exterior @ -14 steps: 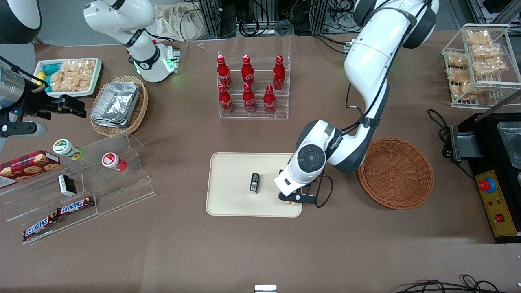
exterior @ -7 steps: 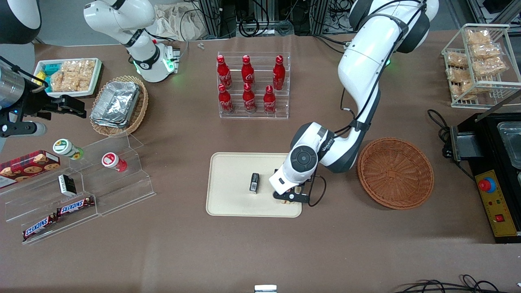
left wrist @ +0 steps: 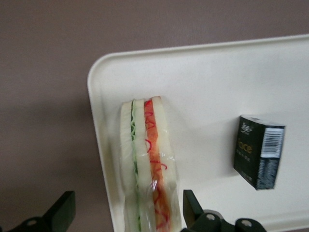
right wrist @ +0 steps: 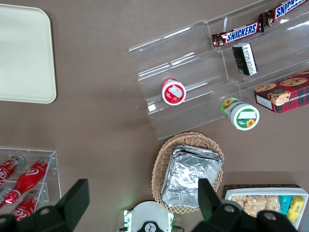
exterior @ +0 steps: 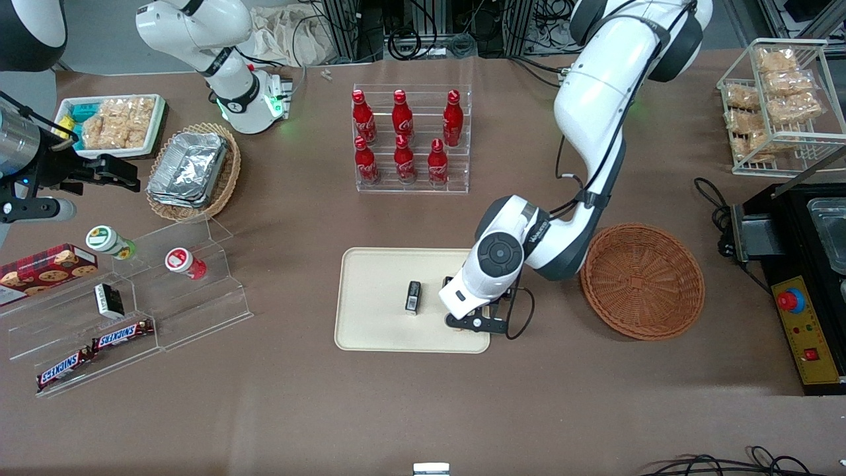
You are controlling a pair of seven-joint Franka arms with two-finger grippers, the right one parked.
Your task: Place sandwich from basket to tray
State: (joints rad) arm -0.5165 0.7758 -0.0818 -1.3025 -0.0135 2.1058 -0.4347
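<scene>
1. Two black fingertips (left wrist: 62, 212) of the gripper (left wrist: 126, 215) are standing wide apart, one on each side of the sandwich (left wrist: 145, 159), neither touching it.
2. Lying between those open fingers, the sandwich is resting on the tray (left wrist: 207, 82), close along one short edge and near a rounded corner, its red and green filling showing through clear wrap.
3. Sitting on the same tray, a small black box (left wrist: 259, 151) is lying apart from the sandwich, toward the tray's middle.
4. Seen from the front, the gripper (exterior: 474, 322) is hanging over the tray (exterior: 377, 291) at the corner nearest the camera on the working arm's end, and the arm is hiding the sandwich there.
5. Resting on the table just beside that end of the tray, toward the working arm's end, the basket (exterior: 642, 281) is holding nothing.
6. Farther from the camera than the tray, a clear rack of red bottles (exterior: 406, 135) is standing on the table.
</scene>
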